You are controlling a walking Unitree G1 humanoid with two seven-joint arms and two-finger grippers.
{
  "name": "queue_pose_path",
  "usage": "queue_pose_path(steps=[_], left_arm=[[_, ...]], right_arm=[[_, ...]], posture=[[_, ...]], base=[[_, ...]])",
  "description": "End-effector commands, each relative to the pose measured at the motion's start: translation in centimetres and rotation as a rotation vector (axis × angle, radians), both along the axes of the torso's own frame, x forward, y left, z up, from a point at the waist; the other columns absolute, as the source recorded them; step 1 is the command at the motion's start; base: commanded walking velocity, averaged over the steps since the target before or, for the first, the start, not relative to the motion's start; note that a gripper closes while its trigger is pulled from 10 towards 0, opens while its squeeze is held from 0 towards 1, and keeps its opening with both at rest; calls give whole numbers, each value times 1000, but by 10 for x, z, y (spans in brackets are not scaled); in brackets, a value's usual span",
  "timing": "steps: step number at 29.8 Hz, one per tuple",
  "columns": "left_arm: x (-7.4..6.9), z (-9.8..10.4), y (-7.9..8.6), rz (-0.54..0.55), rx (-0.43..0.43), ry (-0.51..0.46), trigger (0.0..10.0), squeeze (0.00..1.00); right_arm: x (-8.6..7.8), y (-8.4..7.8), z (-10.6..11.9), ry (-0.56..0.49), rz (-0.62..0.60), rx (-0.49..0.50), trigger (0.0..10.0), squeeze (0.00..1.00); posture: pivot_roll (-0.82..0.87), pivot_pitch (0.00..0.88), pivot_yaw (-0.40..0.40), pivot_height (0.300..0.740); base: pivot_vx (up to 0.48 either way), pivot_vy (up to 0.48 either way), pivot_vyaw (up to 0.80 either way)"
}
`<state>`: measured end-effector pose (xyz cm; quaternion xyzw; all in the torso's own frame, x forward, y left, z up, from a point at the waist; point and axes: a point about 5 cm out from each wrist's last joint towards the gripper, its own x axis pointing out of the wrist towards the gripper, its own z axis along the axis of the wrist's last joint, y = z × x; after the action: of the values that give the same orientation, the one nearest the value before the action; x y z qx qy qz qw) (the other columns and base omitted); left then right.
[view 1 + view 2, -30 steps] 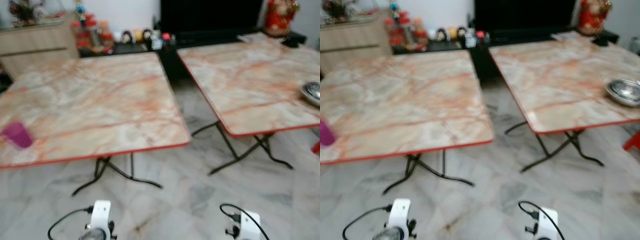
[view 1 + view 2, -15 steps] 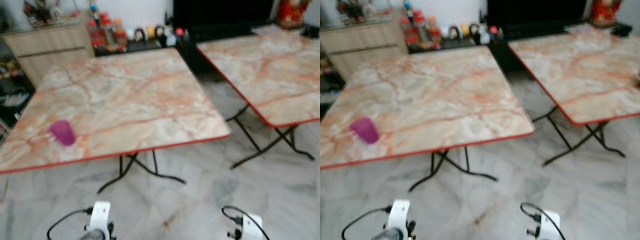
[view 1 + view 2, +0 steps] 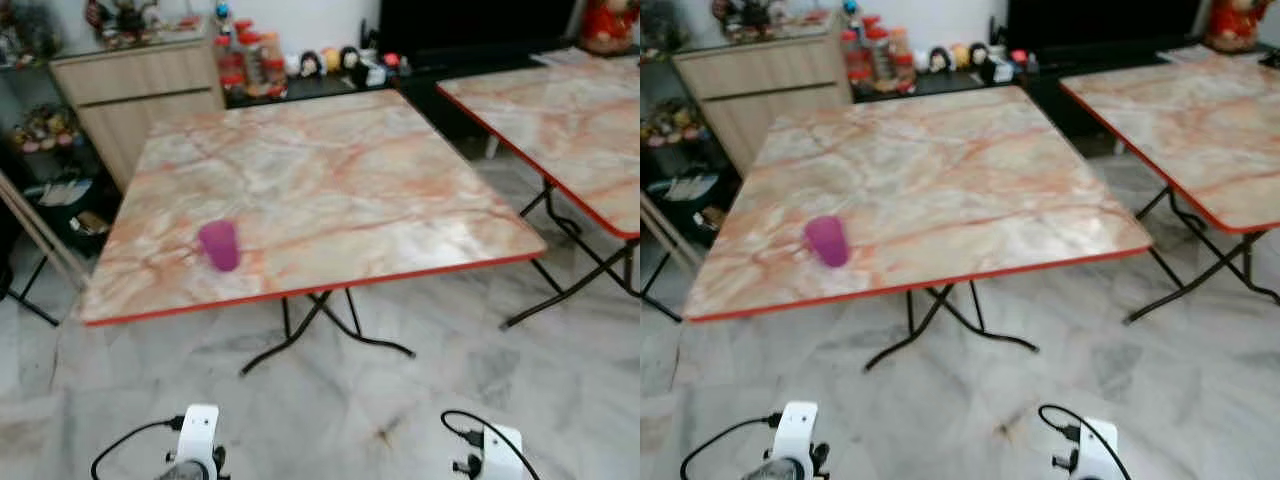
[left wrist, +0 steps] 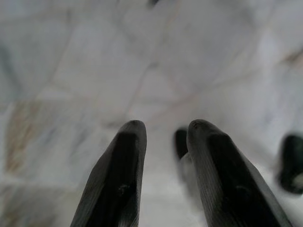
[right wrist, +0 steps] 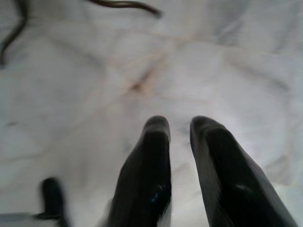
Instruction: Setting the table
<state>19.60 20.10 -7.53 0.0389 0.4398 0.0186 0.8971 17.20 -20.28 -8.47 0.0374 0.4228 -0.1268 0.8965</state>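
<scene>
A purple cup (image 3: 219,246) stands upright near the front left of a marble-patterned folding table (image 3: 340,170) with a red edge. Both arms hang low over the floor, well short of the table; their white wrists (image 3: 200,440) (image 3: 492,452) show at the bottom of the eye views. In the left wrist view my left gripper (image 4: 165,125) points at pale floor tiles, fingers a little apart with nothing between them. My right gripper (image 5: 180,120) hangs the same way over the floor, its fingers slightly apart and holding nothing.
A second table of the same kind (image 3: 570,110) stands to the right, with a floor gap between the two. A wooden cabinet (image 3: 140,95) and a low dark shelf with bottles and figurines (image 3: 300,70) line the back wall. Black folding legs (image 3: 320,330) spread under the near table.
The camera has swung to the left: the purple cup now sits further in, and the metal bowl on the right table has left the picture. The arms hang as before.
</scene>
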Motion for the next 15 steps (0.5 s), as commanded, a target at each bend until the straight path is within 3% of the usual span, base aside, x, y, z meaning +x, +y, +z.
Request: queue_pose_path(steps=[1, 3, 15], left_arm=[[3, 1, 0, 6, -3, -5, 10000, 0], [3, 1, 0, 6, -3, -5, 10000, 0], [0, -1, -3, 14, -12, -6, 10000, 0]], right_arm=[[2, -2, 1, -5, 4, -11, 10000, 0], [2, -2, 1, -5, 4, -11, 10000, 0], [0, 1, 0, 3, -1, 13, 10000, 0]], posture=[[-37, 0, 32, 740], [-37, 0, 32, 740], [-35, 0, 27, 740]], base=[[0, 480, 0], [0, 480, 0], [0, 0, 0]])
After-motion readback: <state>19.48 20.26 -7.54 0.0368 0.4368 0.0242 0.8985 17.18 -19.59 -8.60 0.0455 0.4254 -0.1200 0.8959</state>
